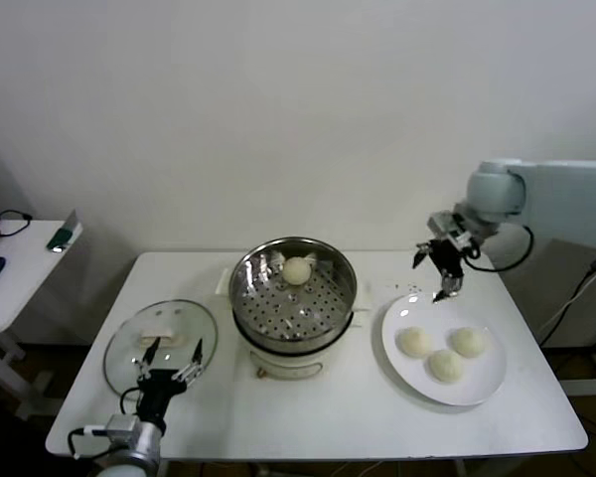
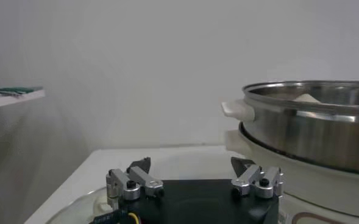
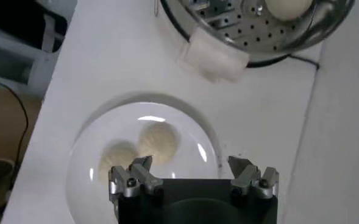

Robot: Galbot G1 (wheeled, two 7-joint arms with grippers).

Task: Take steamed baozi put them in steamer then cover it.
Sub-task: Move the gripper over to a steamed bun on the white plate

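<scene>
The steamer (image 1: 294, 316) stands mid-table with one steamed baozi (image 1: 297, 269) on its perforated tray. Three more baozi (image 1: 446, 365) lie on the white plate (image 1: 417, 384) to its right. My right gripper (image 1: 442, 276) hangs open above the plate's far rim, holding nothing. In the right wrist view its jaws (image 3: 191, 165) spread over the plate (image 3: 81, 146), with two baozi (image 3: 159, 139) below and the steamer (image 3: 216, 55) beyond. My left gripper (image 1: 169, 363) rests open at the front left over the glass lid (image 1: 129, 348). In the left wrist view it (image 2: 191, 167) is empty beside the steamer (image 2: 307, 125).
The glass lid with its white handle (image 1: 160, 337) lies flat left of the steamer. A small side table (image 1: 20, 263) with a phone and cables stands further left. A cable runs behind the steamer (image 3: 301, 59). The wall is close behind the table.
</scene>
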